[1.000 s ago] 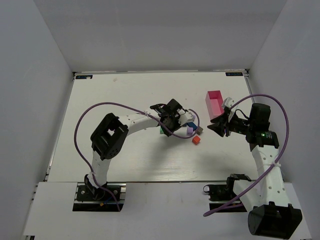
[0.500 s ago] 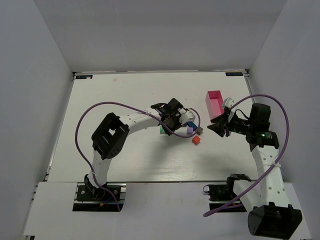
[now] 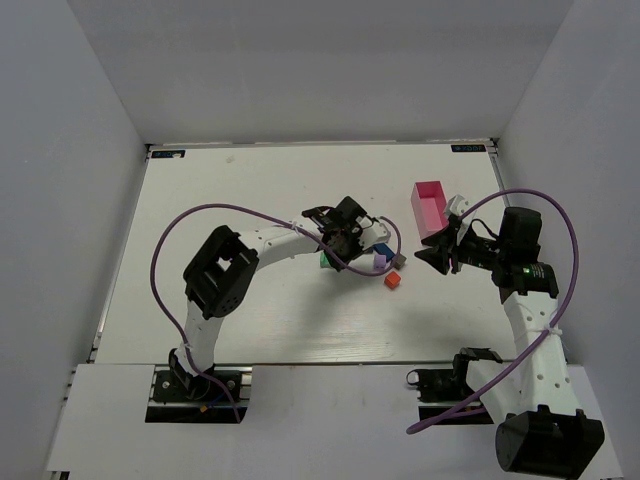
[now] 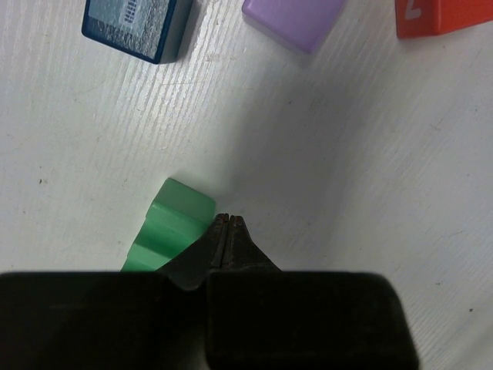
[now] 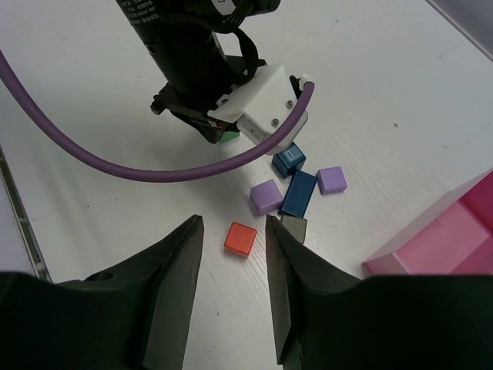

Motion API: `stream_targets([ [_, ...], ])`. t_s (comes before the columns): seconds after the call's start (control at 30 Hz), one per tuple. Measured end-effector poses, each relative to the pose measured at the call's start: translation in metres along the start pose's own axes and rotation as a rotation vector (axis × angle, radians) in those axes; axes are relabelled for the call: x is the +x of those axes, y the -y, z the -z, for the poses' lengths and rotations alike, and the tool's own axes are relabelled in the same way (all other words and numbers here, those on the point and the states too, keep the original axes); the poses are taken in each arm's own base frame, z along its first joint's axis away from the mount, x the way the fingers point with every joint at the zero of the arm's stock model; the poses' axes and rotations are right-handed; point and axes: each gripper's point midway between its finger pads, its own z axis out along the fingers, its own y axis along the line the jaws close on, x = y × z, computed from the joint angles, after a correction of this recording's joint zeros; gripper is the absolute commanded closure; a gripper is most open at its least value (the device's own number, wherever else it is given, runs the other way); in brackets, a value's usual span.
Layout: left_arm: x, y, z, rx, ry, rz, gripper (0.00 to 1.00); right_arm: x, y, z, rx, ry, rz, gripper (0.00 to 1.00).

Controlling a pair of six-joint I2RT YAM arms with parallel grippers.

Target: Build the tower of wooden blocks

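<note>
The wood blocks lie loose and flat on the white table, with no stack standing. In the left wrist view my left gripper (image 4: pixel 229 220) is shut with nothing in it, its tips against the right side of a ribbed green block (image 4: pixel 173 223). Beyond it lie a blue block (image 4: pixel 137 23), a purple block (image 4: pixel 293 19) and a red block (image 4: pixel 447 15). My right gripper (image 5: pixel 233 223) hangs open above the red block (image 5: pixel 240 238), holding nothing. Past it are a purple block (image 5: pixel 266 196), a long blue block (image 5: pixel 299 192) and a grey-brown block (image 5: pixel 296 227) partly hidden behind my right finger.
A pink rectangular box (image 3: pixel 430 207) lies at the right of the table (image 3: pixel 230 200), close to my right gripper (image 3: pixel 432 254). The left arm's purple cable (image 5: pixel 154 171) arcs low beside the blocks. Grey walls enclose the table on three sides.
</note>
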Motion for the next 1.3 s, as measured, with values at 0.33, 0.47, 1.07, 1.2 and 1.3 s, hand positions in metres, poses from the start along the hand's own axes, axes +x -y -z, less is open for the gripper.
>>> stream_targets([
  [0.33,-0.008,0.033,0.029,0.049,0.065,-0.042,0.57,0.001,0.000,0.000,0.002,-0.002,0.003,0.43],
  [0.47,-0.021,0.048,0.085,0.043,0.192,-0.035,0.43,0.001,0.002,0.000,0.008,-0.007,0.019,0.41],
  [1.07,0.046,0.013,0.245,-0.393,0.578,0.245,0.00,0.029,0.018,-0.048,-0.187,-0.101,0.153,0.37],
  [1.2,0.056,0.007,0.277,-0.470,0.685,0.293,0.00,0.030,0.026,-0.081,-0.235,-0.151,0.211,0.36],
  [1.3,0.062,0.003,0.301,-0.521,0.776,0.332,0.00,0.040,0.037,-0.105,-0.230,-0.205,0.249,0.36],
])
